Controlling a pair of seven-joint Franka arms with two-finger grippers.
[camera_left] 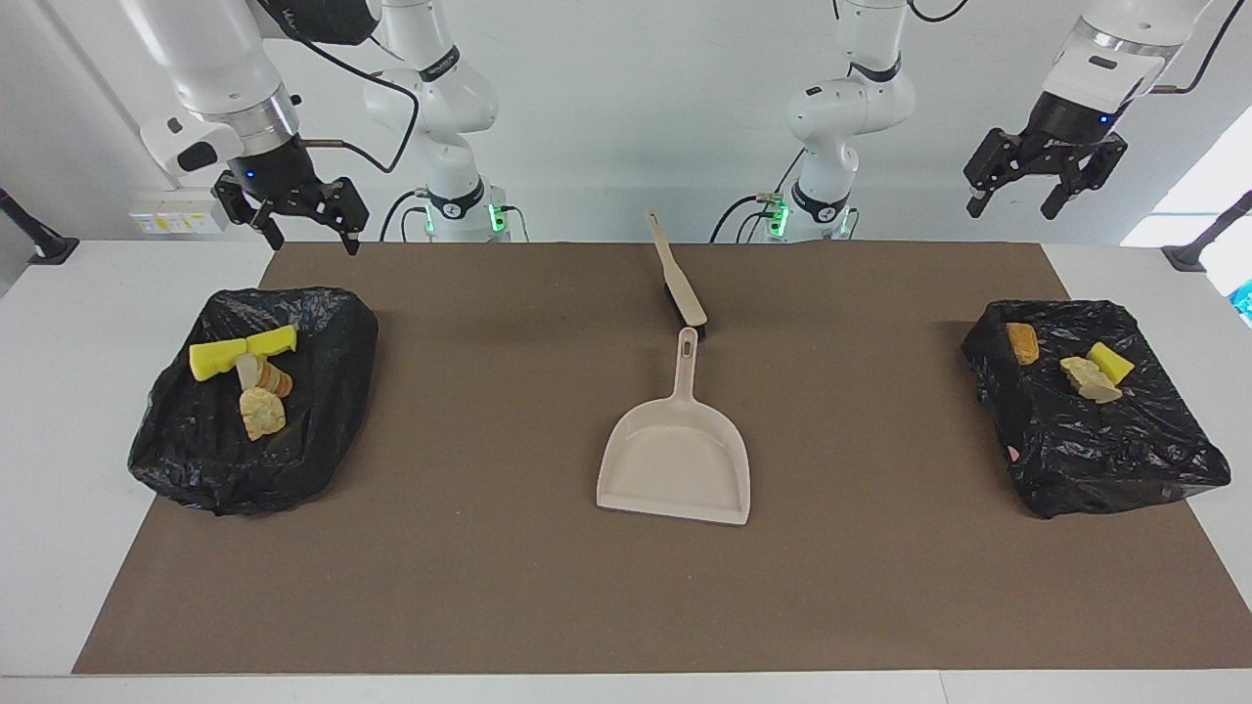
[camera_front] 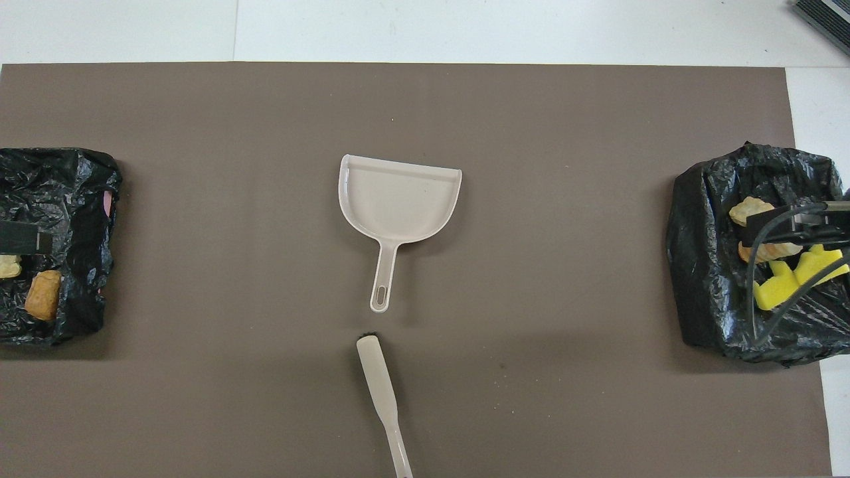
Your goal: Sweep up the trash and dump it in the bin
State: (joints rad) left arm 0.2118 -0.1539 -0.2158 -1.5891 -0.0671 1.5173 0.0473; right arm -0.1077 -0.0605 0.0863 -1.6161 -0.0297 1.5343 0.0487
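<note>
Both arms raised and idle, nothing gripped: right gripper [camera_left: 301,223] up over the bagged bin at its own end of the brown mat [camera_left: 509,587], fingers spread wide; left gripper [camera_left: 1017,192] high above the tabletop [camera_left: 59,489] at its own end, fingers likewise wide and empty.

Nearest the robots, relative to the dustpan [camera_left: 675,460]: beige brush [camera_left: 677,272], lying just off the tip of the dustpan's handle, not touching. Dustpan itself empty, flat at mid-mat, mouth pointing away from the robots.

Trash already in the bins, none loose on the mat. Toward the right arm's end from the dustpan: black-bagged bin [camera_left: 196,450] holding yellow sponge pieces [camera_left: 240,350] and bread-like chunks [camera_left: 262,411]. Toward the left arm's end: second bagged bin [camera_left: 1105,460] with an orange chunk [camera_left: 1023,342], a tan chunk [camera_left: 1090,379] and a yellow sponge [camera_left: 1111,362].

Judged: sweeping and dumping apparently finished, tools set down. Next move likely just parking the arms; no grasp called for.

White tabletop showing around the mat, pale wall past the arm bases.
</note>
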